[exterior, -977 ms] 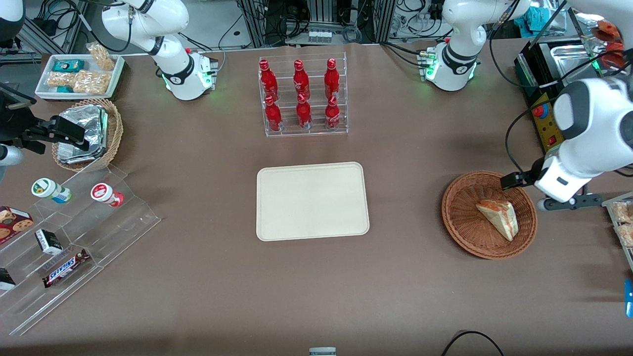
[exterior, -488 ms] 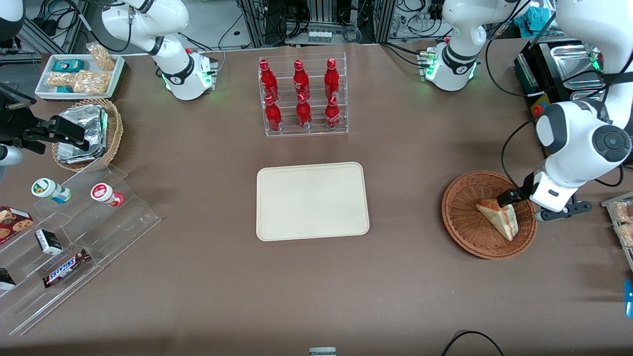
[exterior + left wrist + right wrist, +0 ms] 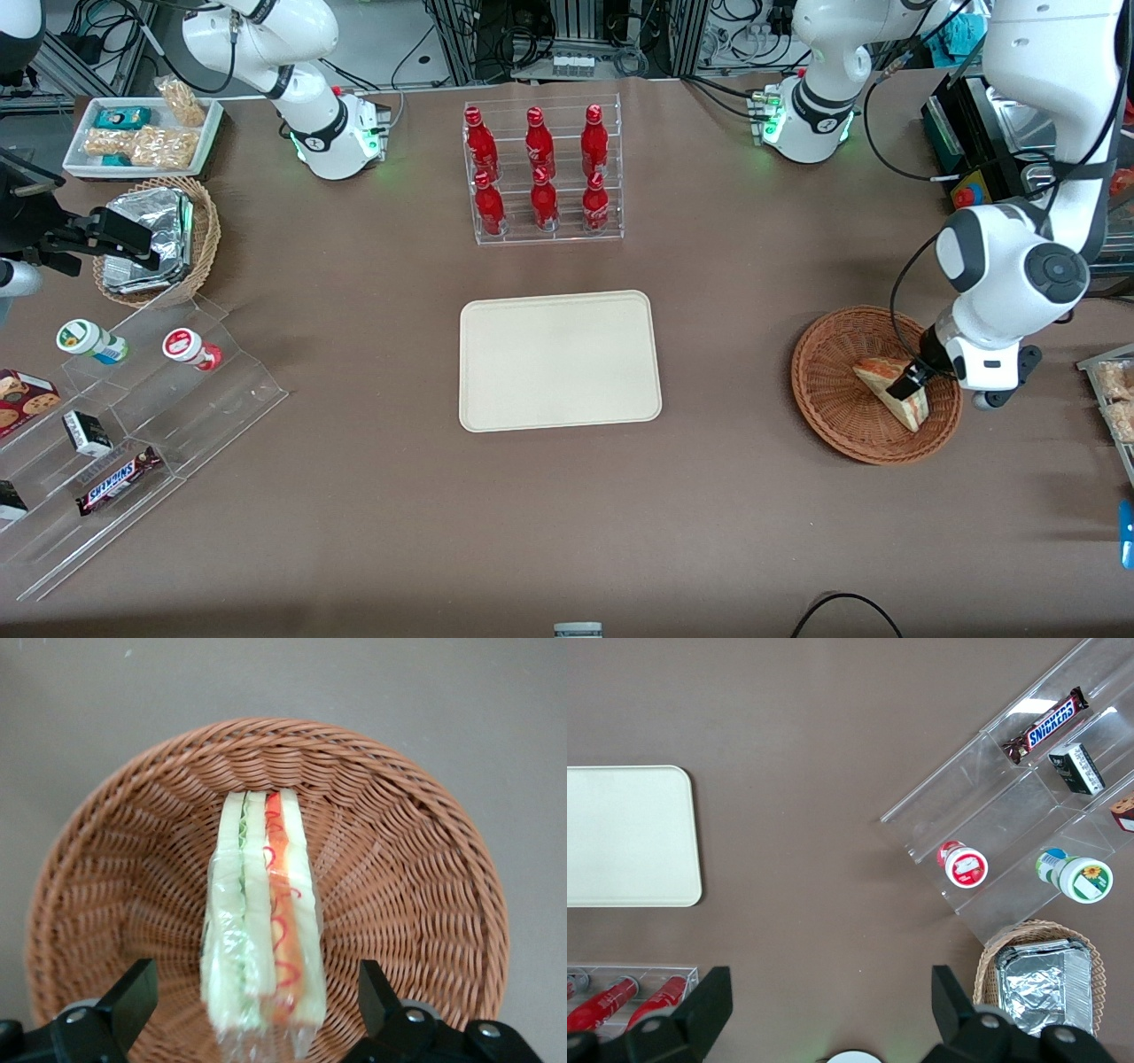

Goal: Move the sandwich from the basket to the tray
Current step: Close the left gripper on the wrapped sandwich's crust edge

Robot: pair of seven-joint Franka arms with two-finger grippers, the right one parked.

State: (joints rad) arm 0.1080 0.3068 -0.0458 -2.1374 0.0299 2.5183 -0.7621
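In basket: sandwich | claw open astride | tray bare

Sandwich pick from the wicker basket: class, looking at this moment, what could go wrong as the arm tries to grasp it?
1. The open end effector straddles the sandwich, which stands on edge in clear wrap; squeezing too hard could squash the soft bread or push out filling.
2. The basket slopes inward, so a finger descending further might catch the weave and drag the basket.
3. The tray lies near the middle of the table; a weak grip on slippery wrap could drop the sandwich in transit.
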